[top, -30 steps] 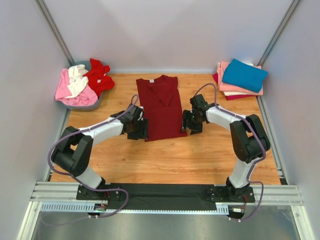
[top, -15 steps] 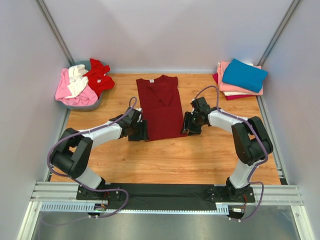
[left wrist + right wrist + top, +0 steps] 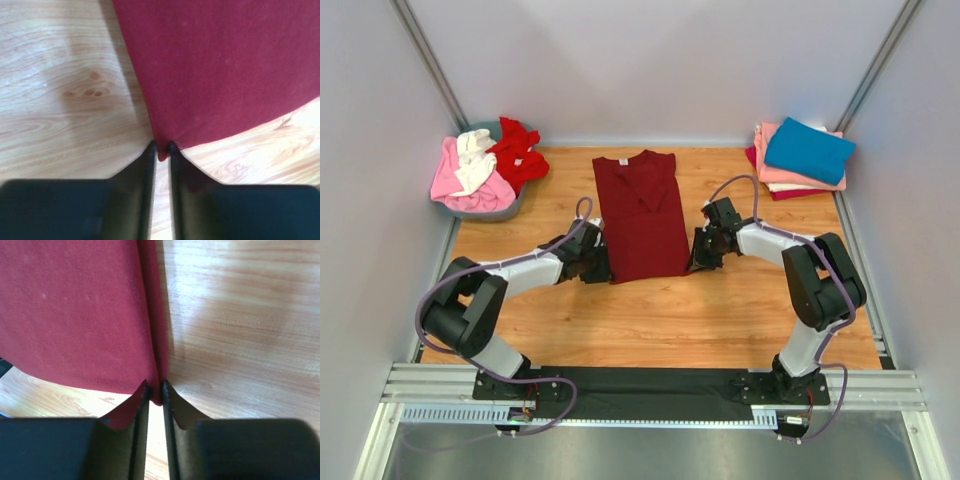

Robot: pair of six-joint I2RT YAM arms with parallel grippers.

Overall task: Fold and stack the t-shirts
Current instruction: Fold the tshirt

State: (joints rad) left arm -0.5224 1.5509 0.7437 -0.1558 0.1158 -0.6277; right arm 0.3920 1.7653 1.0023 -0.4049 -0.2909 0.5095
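A dark maroon t-shirt lies flat in a long strip on the wooden table, collar at the far end. My left gripper is shut on its near left corner; the wrist view shows the cloth tip pinched between the fingertips. My right gripper is shut on the near right corner, with the maroon fabric spreading to the left. Pink, white and bright red t-shirts lie heaped at the back left. Folded t-shirts are stacked at the back right, a teal-blue one on top.
The heaped shirts sit in a grey-blue basket at the back left corner. White walls close in the table on three sides. Bare wood lies between the shirt's near hem and the arm bases.
Both grippers slid in to the shirt's near corners and closed on them. The shirt itself has hardly shifted.
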